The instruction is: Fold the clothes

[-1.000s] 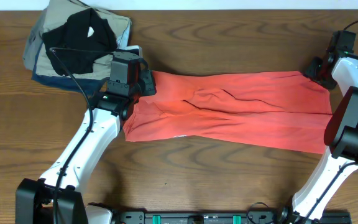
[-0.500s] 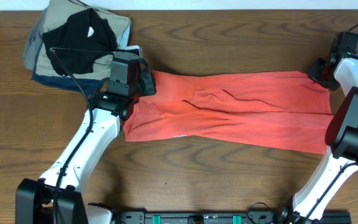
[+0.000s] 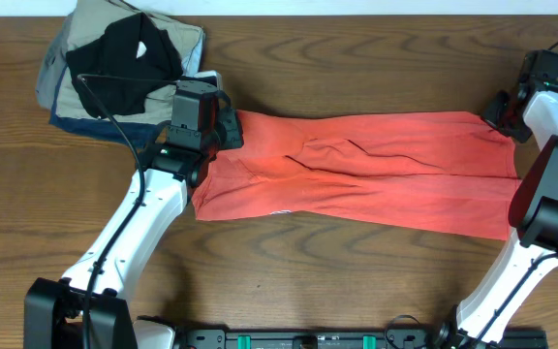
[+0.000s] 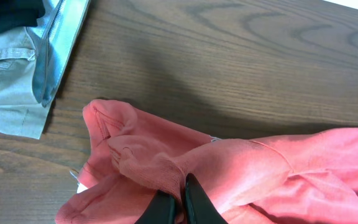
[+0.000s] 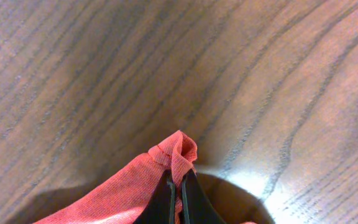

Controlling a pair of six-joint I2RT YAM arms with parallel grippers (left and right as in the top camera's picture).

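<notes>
The clothes, a coral-red T-shirt (image 3: 366, 179), lie stretched in a long band across the middle of the table. At the shirt's far left corner my left gripper (image 3: 223, 128) is shut on a bunched fold of the fabric (image 4: 160, 165), the cloth pinched between its black fingers (image 4: 199, 202). My right gripper (image 3: 497, 111) is shut on the shirt's far right corner (image 5: 178, 152), where a small curl of hem pokes up between the fingertips. No lettering shows; a bit of white tag (image 4: 74, 177) peeks out at the left.
A pile of folded garments sits at the far left corner: black (image 3: 124, 53) on top, khaki (image 3: 85, 29), light blue (image 4: 48, 50) and navy (image 3: 76, 121) beneath. It lies just beyond my left gripper. Bare wooden table (image 3: 308, 281) surrounds the shirt.
My right gripper has closed on the shirt's right corner. The left arm and the shirt have stayed put.
</notes>
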